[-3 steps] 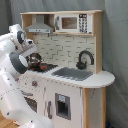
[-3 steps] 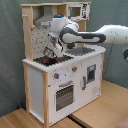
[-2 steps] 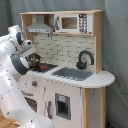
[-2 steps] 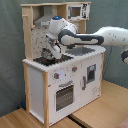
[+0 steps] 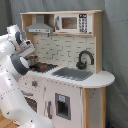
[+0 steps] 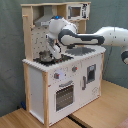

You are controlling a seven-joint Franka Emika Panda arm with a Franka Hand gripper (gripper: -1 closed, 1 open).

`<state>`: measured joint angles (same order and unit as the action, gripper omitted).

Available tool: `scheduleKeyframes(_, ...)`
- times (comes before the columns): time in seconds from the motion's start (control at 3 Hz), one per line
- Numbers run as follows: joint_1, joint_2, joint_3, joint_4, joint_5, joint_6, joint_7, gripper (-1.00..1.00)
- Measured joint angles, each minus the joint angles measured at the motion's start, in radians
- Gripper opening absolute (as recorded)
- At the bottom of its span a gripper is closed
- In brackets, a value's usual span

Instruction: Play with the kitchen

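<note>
So compared with a second ago, your arm has shifted a bit sideways over the stove end. The wrist sits at the same height above the burners, and the kitchen itself hasn't budged.

Starting at the jaws (image 6: 50,50): I honestly can't tell if they're apart or together. In the second exterior view they're buried behind the wrist and pointing down beside a small silver pot (image 6: 47,56) on the stovetop (image 5: 44,66). In the first exterior view your own arm covers that spot.

The thing your next move hangs on is that the pot sits right beside the jaws, very near or maybe touching, I can't say which. So it looks like a lift-away job, not a sideways reach.

Further out, the kitchen (image 5: 75,95) stands upright with the stove on the first exterior view's left. The sink (image 5: 74,73) and black faucet (image 5: 85,59) are to the first exterior view's right on the same counter (image 5: 102,78), well clear of your arm. The hood (image 5: 40,25) and microwave (image 5: 72,23) are overhead, so watch the elbow if you lift.
</note>
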<state>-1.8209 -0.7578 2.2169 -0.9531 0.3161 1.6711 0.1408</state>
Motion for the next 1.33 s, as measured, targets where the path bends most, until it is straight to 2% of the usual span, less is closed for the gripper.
scheduleKeyframes(0.33, -0.012, 0.001, -0.019, 0.066, -0.001, -0.060, 0.000, 1.00)
scheduleKeyframes(0.67, -0.014, 0.001, -0.031, 0.127, -0.036, -0.136, -0.002, 1.00)
scheduleKeyframes(1.0, -0.013, 0.001, -0.032, 0.188, -0.091, -0.212, -0.001, 1.00)
scheduleKeyframes(1.33, -0.010, 0.001, -0.032, 0.228, -0.162, -0.273, -0.018, 1.00)
